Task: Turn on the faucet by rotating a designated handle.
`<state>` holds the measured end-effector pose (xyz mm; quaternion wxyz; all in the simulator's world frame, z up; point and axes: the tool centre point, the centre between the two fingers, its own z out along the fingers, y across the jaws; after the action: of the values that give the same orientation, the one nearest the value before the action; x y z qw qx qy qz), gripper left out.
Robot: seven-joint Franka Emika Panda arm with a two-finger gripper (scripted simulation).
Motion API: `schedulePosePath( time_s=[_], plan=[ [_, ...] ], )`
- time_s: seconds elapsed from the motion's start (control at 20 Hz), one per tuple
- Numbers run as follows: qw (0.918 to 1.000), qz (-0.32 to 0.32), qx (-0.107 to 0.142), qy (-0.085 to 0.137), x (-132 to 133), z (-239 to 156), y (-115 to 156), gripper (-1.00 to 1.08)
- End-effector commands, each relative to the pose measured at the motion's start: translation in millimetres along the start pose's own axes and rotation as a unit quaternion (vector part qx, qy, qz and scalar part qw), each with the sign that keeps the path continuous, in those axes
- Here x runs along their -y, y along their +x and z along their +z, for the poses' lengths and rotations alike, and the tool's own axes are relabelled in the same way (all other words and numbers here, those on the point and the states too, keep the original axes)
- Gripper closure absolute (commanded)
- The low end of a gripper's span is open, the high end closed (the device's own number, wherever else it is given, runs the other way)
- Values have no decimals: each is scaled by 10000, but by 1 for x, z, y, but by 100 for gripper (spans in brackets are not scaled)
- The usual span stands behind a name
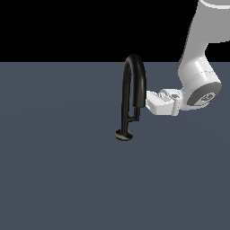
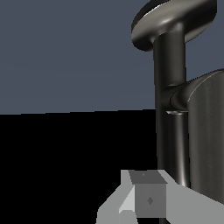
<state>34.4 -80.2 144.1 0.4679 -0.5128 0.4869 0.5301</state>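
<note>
The glossy black faucet (image 1: 133,67) stands mid-scene in the exterior view, with a tall arched spout, a thin stem and a round base disc (image 1: 124,134). The handle (image 1: 136,114) is a short slim rod below the spout's free end, joined to the stem by a tiny side arm. My gripper (image 1: 148,102) reaches in level from the exterior view's right, its tips against the spout end just above the handle. In the wrist view the handle (image 2: 208,140) looms close beside the stem (image 2: 170,131) and the base disc (image 2: 175,22). One grey fingertip (image 2: 144,199) shows there; its mate is unclear.
The faucet stands on a flat blue-grey floor (image 1: 54,170) that fills the scene below a black background. The white arm (image 1: 200,67) comes down from the exterior view's upper right.
</note>
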Motion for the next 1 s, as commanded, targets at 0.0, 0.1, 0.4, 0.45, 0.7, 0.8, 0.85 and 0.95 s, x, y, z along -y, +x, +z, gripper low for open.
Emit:
schedulePosePath(
  time_s=[0.0, 0.1, 0.4, 0.45, 0.7, 0.8, 0.85, 0.95],
  plan=[
    [10000, -2, -1, 1, -6, 0, -2, 108],
    [10000, -2, -1, 1, -10, 0, -4, 108],
    [10000, -2, -1, 1, -26, 0, -9, 108],
    [10000, -2, -1, 1, -28, 0, -9, 108],
    [10000, -2, -1, 1, -42, 0, -14, 108],
    [10000, -2, -1, 1, -44, 0, -15, 108],
    [10000, -31, -21, 20, -39, 0, -14, 108],
    [10000, -28, -18, 18, -46, 0, -12, 108]
  ],
)
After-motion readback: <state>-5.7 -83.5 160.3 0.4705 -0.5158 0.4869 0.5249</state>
